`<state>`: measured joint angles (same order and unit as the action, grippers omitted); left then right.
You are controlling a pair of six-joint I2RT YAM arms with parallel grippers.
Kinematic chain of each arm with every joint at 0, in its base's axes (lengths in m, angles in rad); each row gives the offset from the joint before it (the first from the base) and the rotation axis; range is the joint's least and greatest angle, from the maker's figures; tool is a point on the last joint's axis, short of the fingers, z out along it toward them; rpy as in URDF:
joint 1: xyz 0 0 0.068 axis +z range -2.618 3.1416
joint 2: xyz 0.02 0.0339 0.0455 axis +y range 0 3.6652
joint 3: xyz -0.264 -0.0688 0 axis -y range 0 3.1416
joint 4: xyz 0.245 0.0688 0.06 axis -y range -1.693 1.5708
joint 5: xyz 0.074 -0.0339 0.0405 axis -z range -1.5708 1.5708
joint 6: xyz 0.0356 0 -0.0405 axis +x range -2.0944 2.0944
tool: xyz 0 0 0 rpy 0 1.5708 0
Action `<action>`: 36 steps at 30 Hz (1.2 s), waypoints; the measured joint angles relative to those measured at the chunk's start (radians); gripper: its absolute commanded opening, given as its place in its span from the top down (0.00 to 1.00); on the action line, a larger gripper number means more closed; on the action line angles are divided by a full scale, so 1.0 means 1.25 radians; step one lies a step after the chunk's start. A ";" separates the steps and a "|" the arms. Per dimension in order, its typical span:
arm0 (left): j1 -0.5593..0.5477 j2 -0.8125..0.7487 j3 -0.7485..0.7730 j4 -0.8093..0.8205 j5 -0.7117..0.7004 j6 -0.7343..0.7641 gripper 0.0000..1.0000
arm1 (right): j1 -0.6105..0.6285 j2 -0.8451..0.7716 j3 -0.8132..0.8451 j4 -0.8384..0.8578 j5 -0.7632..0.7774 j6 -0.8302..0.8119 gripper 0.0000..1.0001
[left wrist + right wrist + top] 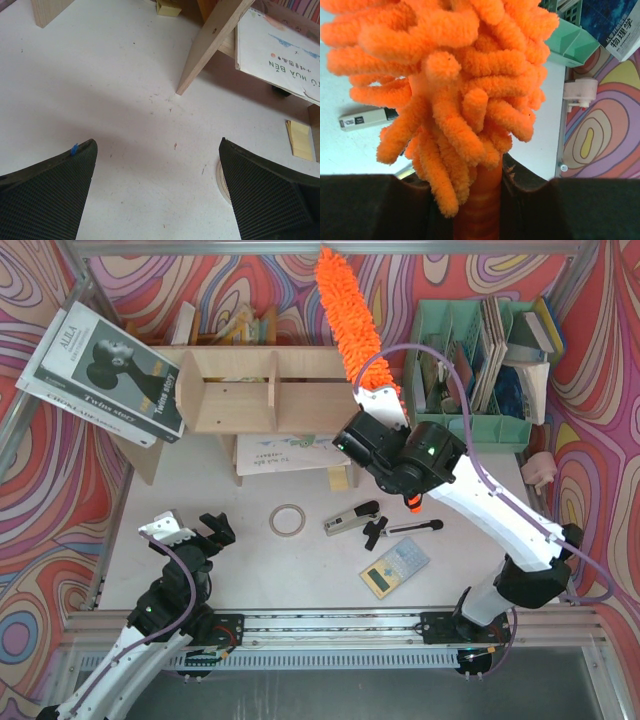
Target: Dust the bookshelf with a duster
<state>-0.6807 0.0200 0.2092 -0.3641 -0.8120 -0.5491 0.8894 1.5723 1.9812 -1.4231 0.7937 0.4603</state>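
The light plywood bookshelf (265, 390) stands at the back middle of the table; one of its legs (215, 40) shows in the left wrist view. My right gripper (380, 400) is shut on the handle of the orange fluffy duster (345, 315), just off the shelf's right end. The shaggy head points up and away past the shelf's back right corner. In the right wrist view the duster (455, 75) fills the frame and its stick sits pinched in my right gripper (480, 200). My left gripper (192, 528) hangs open and empty over the near-left table, and shows as my left gripper (156, 141).
A mint-green organizer (470, 370) with books stands at the back right. A large book (105, 370) leans on the shelf's left end. A tape ring (287, 520), a grey tool (350, 518), a black tool (400, 528) and a calculator (395, 566) lie mid-table.
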 measured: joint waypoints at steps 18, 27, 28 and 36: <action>0.000 0.005 0.000 0.000 0.000 0.000 0.01 | -0.072 -0.060 -0.186 0.035 -0.026 -0.007 1.00; 0.000 0.005 0.000 0.000 -0.002 -0.001 0.01 | -0.146 -0.102 -0.193 0.067 -0.022 -0.028 1.00; 0.000 0.005 0.000 0.000 -0.005 -0.002 0.02 | -0.146 -0.112 -0.190 0.080 -0.021 -0.038 1.00; 0.000 0.095 0.081 -0.022 -0.027 -0.089 0.02 | -0.146 -0.296 -0.251 0.325 -0.110 -0.191 1.00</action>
<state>-0.6807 0.1387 0.3111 -0.3916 -0.8459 -0.6609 0.7067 1.2018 1.6676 -1.0168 0.6567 0.2214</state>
